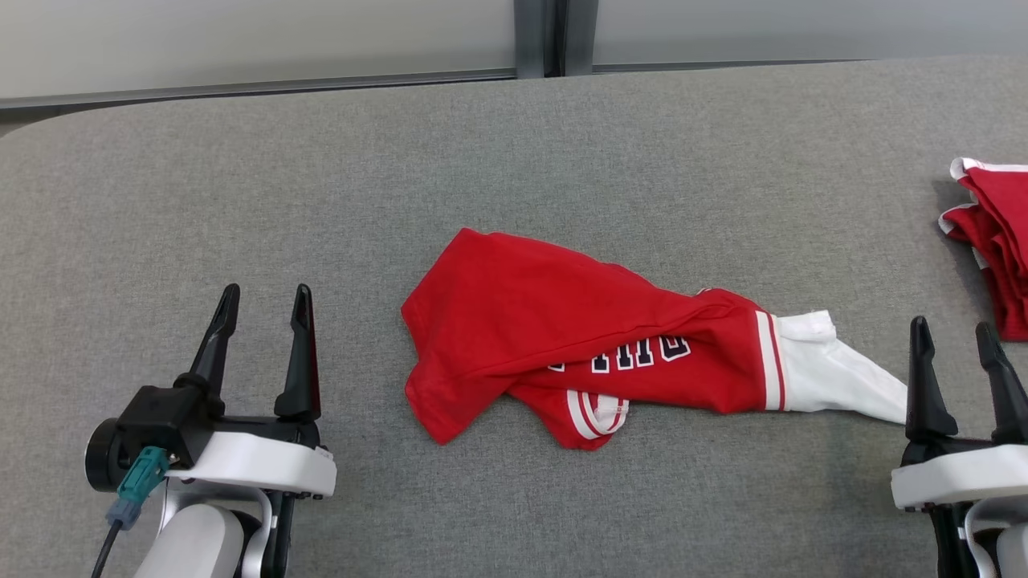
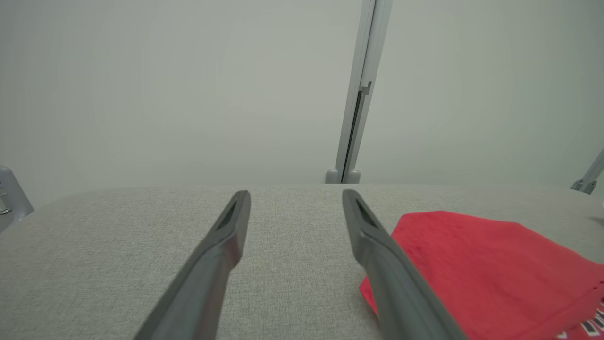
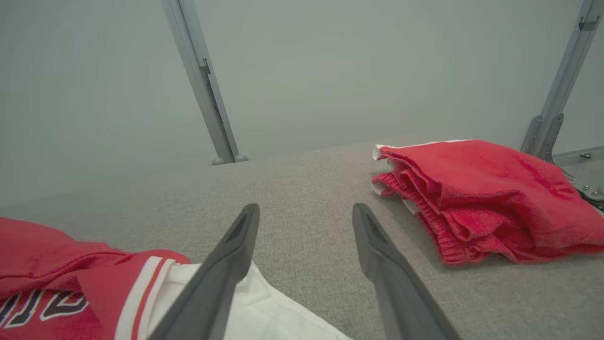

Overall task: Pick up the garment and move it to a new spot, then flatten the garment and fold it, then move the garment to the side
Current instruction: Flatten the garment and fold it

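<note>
Left gripper [image 1: 265, 305] and right gripper [image 1: 954, 337] are raised above the table, jaws parted and holding nothing.

Lab-like test bay: grey fabric table [image 1: 514, 144], pale panels [image 1: 241, 40].

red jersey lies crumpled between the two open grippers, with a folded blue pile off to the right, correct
No: the folded pile is red, not blue, as the right wrist view shows. The jersey lies crumpled between the open left gripper and right gripper.

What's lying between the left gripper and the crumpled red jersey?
Nothing: the head view shows a bare stretch of grey padded table between the left gripper and the red jersey.
</note>
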Robot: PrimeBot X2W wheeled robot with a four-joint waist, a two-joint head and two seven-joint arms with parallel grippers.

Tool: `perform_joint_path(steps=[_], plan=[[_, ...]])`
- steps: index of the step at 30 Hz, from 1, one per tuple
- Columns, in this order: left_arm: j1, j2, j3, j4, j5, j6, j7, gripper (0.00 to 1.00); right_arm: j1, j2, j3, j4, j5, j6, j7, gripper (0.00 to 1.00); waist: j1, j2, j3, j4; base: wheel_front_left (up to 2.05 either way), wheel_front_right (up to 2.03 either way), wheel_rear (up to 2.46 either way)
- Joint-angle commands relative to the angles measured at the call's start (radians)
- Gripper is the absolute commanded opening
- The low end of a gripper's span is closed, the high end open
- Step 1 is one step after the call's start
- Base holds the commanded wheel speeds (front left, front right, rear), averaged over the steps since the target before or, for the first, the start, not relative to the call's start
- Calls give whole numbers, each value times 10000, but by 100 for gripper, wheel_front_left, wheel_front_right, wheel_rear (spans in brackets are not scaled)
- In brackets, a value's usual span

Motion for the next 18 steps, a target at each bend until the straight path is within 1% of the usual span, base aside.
perform_joint_path(steps=[1, 4, 9, 14, 18], plan=[[124, 54, 55, -50, 91, 50, -25, 100, -114, -120, 101, -367, -193, 0, -143, 100, 0, 0, -75, -22, 0, 0, 0], [265, 76, 48, -60, 105, 49, -31, 100, -46, -182, 401, -1116, -448, 0, -114, 100, 0, 0, -243, -55, 0, 0, 0], [606, 122, 4, 8, 126, 33, -35, 100, 369, -218, 955, -2132, -845, 0, 488, 100, 0, 0, -577, -111, 0, 0, 0], [1006, 139, -190, 111, 118, -24, 8, 100, 1040, -110, 1418, -2680, -854, 0, 1052, 100, 0, 0, -930, -110, 0, 0, 0], [1189, 154, -314, 183, 98, -36, 52, 100, 1425, 19, 1544, -2961, -806, 0, 1318, 100, 0, 0, -1128, -104, 0, 0, 0]])
